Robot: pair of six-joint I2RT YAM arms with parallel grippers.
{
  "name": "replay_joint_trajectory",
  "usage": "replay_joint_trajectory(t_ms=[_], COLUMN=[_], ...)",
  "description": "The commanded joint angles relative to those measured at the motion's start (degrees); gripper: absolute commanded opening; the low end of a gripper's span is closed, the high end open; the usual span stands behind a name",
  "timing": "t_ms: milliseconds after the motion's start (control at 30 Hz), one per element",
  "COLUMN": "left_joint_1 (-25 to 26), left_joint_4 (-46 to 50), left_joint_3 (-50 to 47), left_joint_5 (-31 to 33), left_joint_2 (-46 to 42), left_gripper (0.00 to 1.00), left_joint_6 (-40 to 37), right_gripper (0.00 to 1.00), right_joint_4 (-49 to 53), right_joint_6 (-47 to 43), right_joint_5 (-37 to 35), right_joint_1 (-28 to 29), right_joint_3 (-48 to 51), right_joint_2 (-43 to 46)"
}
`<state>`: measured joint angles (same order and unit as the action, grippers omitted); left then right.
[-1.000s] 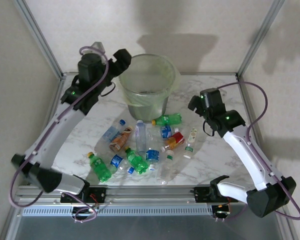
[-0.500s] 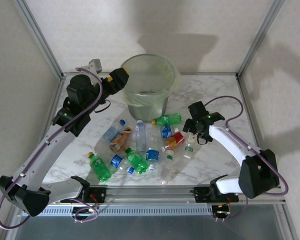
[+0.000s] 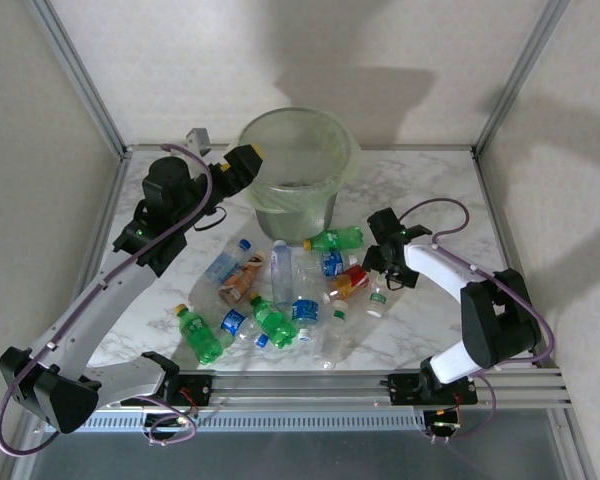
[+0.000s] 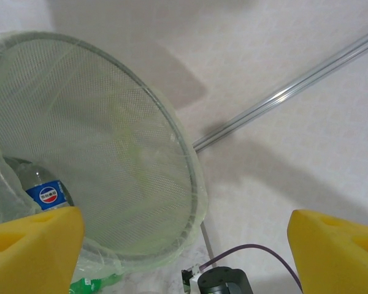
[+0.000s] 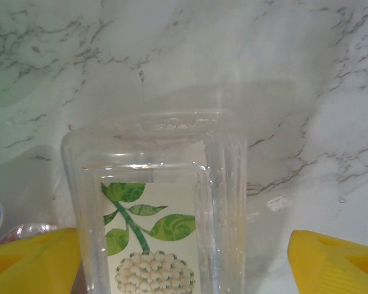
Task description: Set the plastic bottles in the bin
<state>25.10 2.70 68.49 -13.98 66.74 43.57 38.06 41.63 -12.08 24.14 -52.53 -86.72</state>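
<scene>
Clear plastic bottle [image 5: 153, 202] looked light, slippery; we would hold its flat sides. Right gripper [image 5: 184, 260] stood spread around it, left gripper [image 4: 184, 245] spread and empty.

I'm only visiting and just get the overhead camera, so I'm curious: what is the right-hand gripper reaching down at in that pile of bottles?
Observer: Its wrist camera shows the right gripper open, its yellow pads on either side of a clear flat-sided plastic bottle whose label has green leaves and a white flower cluster.
Operator: Is anything inside the pale-green translucent bin yet?
Observer: Yes. The left wrist camera looks into it, and a clear bottle with a blue round-logo label appears to lie near the bottom.
Operator: Is the left gripper carrying something?
Observer: No. Its wrist camera shows it open, with nothing between its jaws.
</scene>
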Motion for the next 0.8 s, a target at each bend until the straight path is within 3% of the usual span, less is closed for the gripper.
replay_joint_trajectory(t_ms=[0,467,767], left_joint_1=[0.3,0.3,0.24], left_joint_4=[-2.3,-2.52,-1.14], left_joint_3=[-0.37,-1.16,0.53], left_joint_5=[-1.54,-1.47,-1.14], left_joint_2=[-0.91,-0.43,0.1], left_gripper=[0.85,0.85,0.86], left_joint_6=[0.89,1.75,0.67], right_gripper=[0.86,0.7,0.58], right_joint_4=[-0.95,-1.45,1.43], right_joint_6=[0.84,1.83,-0.28], right_joint_5=[0.54,-1.57,-4.65], right_joint_1=[-0.31,-0.29,-0.25], right_joint_3=[1.79,3.95,-1.54], right_joint_2=[-1.3,-1.06,8.52])
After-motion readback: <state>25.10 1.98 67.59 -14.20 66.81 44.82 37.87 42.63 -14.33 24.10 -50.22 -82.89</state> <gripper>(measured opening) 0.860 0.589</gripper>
